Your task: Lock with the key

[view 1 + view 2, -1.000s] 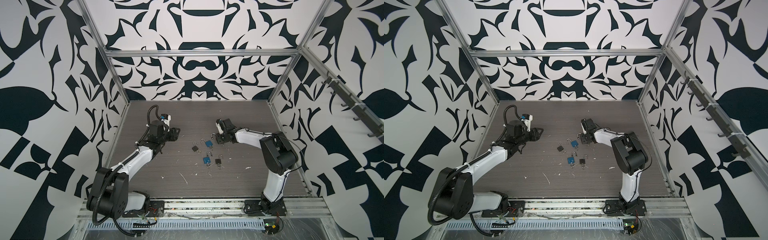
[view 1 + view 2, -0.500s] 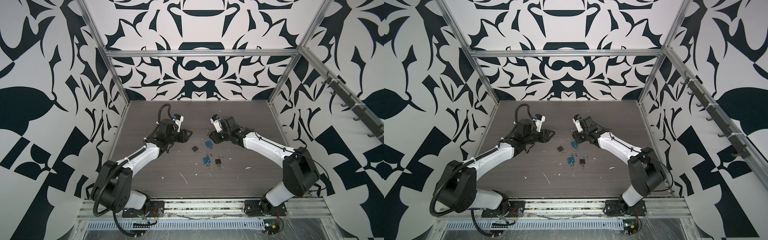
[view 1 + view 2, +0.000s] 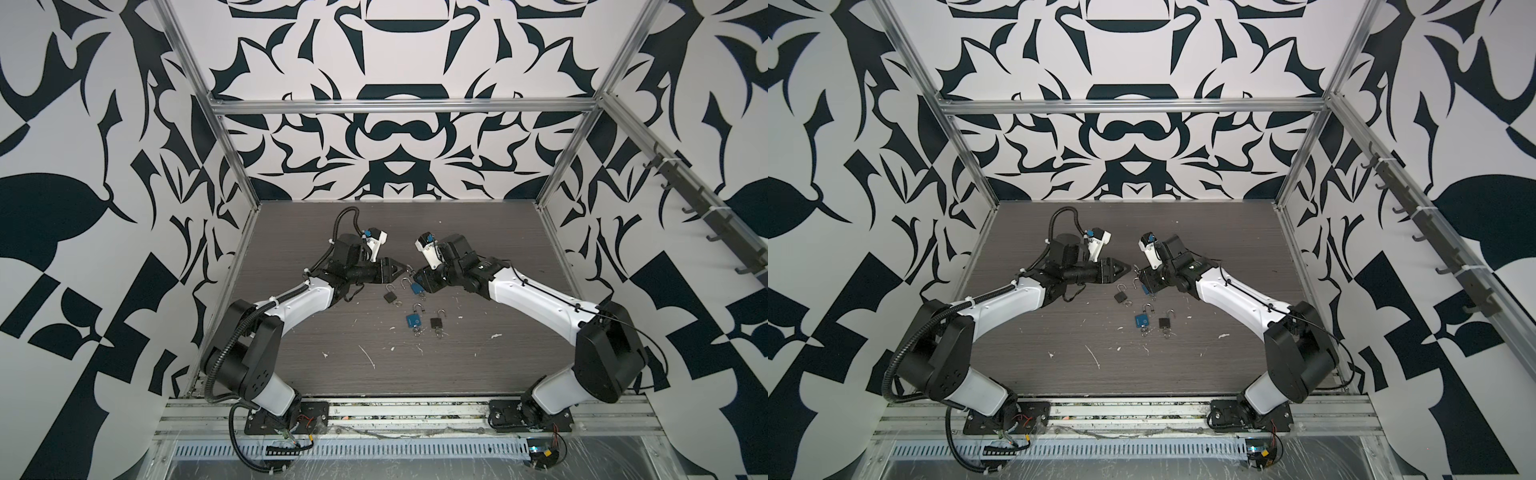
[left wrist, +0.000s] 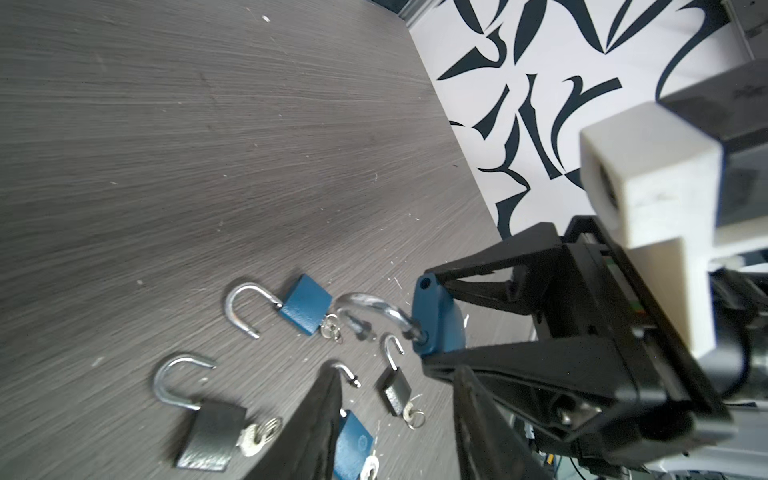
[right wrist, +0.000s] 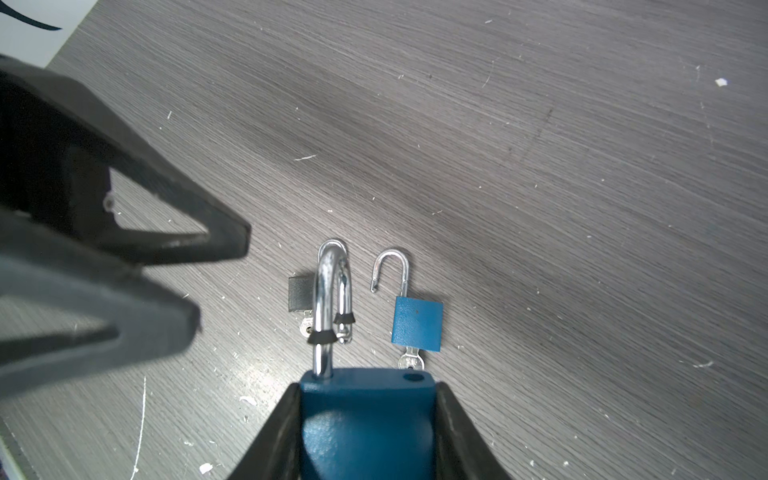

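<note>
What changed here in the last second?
The left pincer swung toward the middle, open, now close to the right pincer, whose arm stretched out and rose. The right pincer grips a large blue metal padlock. The four loose padlocks on the grey wooden table stayed put.

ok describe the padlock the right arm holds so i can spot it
On the grey table, open padlocks lie clustered near the middle. Beside them the right tool grips a blue padlock, the only one off the table, with black rings on its shackle.
</note>
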{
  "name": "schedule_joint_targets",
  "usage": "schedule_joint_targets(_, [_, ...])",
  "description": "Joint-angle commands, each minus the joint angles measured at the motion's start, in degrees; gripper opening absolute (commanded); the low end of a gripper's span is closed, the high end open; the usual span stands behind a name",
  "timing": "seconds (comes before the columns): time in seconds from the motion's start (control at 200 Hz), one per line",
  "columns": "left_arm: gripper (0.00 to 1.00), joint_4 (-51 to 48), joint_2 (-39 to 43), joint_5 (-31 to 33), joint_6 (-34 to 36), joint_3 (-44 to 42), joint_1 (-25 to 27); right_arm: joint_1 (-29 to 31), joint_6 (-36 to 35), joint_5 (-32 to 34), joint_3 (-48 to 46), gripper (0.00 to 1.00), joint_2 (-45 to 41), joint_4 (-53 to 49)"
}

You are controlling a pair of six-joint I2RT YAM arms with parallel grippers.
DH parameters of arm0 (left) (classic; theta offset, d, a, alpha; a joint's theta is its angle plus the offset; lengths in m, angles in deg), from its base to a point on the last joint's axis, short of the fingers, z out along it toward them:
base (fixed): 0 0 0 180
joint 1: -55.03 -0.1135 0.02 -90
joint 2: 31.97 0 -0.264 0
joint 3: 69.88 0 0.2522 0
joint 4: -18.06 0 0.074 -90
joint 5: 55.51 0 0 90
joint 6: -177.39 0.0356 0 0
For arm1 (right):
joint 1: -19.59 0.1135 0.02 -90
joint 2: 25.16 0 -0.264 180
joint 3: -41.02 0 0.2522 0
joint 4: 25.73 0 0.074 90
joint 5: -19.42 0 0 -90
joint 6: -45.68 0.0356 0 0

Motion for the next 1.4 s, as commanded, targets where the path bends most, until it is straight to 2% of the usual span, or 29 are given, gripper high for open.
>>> schedule_joint_targets(0.0, [0.46, 1.3, -1.9, -3.0, -2.2, 2.4, 1.1, 1.0, 0.4, 1.0, 0.9, 0.00, -1.9, 1.7])
schedule_joint_targets(0.31, [0.41, 2.4, -7.4, -3.0, -4.1, 4.8, 2.3, 2.0, 0.5, 1.2, 1.4, 0.00, -1.6, 2.1])
schedule_joint_targets(0.865, [0.32, 7.9, -10.7, -1.2, -7.9, 6.0, 2.2, 2.9, 0.1, 0.3, 2.4, 0.00, -1.1, 1.8])
schedule_joint_targets(1.13, [0.20, 8.4, -11.1, -1.4, -8.3, 6.1, 2.3, 3.4, 0.1, 0.0, 2.9, 0.00, -1.2, 2.0])
schedule_joint_targets(1.21, [0.10, 8.6, -11.1, -1.5, -8.3, 6.0, 2.3, 3.4, 0.1, -0.1, 3.0, 0.00, -1.2, 2.1])
schedule_joint_targets(1.255, [0.00, 8.7, -11.2, -1.6, -8.3, 6.0, 2.3, 3.4, 0.1, -0.1, 3.0, 0.00, -1.4, 2.2])
schedule_joint_targets(1.395, [0.00, 9.6, -11.2, -2.0, -8.8, 5.6, 2.3, 3.4, 0.3, -0.3, 2.7, 0.00, -1.7, 2.7])
